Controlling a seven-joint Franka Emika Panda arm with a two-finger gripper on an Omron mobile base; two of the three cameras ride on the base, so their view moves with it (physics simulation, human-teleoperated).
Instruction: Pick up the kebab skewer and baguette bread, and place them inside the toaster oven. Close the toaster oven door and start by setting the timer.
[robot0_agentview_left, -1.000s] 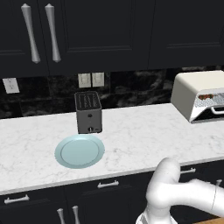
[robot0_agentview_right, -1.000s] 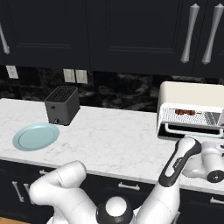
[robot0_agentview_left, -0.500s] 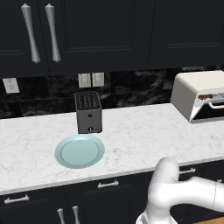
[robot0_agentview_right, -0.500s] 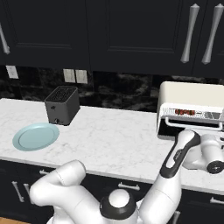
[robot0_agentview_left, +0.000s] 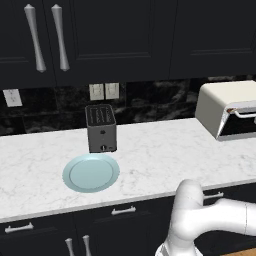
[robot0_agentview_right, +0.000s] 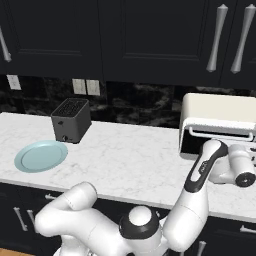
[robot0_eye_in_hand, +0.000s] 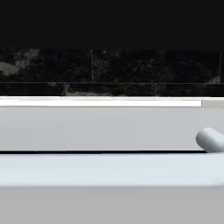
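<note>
The marble counter (robot0_agentview_right: 130, 155) runs wide and mostly bare, so there is plenty of open room to the left of the toaster oven (robot0_agentview_right: 220, 117), which sits at the counter's right end against the dark backsplash; to its right the frame ends, so room there cannot be judged. The oven is a rigid, boxy appliance that will likely stay put under a light push. Its toaster oven door (robot0_agentview_right: 217, 141) looks almost shut, tilted only slightly outward, and it is a stiff hinged glass panel, probably easy to swing but best pushed on the frame or the pale bar handle (robot0_agentview_right: 220, 134) rather than the glass. The kebab skewer and baguette bread are not visible; the blue plate (robot0_agentview_left: 91, 172) near the slot toaster (robot0_agentview_left: 101, 128) lies bare, so they are presumably inside the oven. The gripper (robot0_agentview_right: 245, 167) sits just in front of the door, and its jaws read as spread wide, grasping nothing.
</note>
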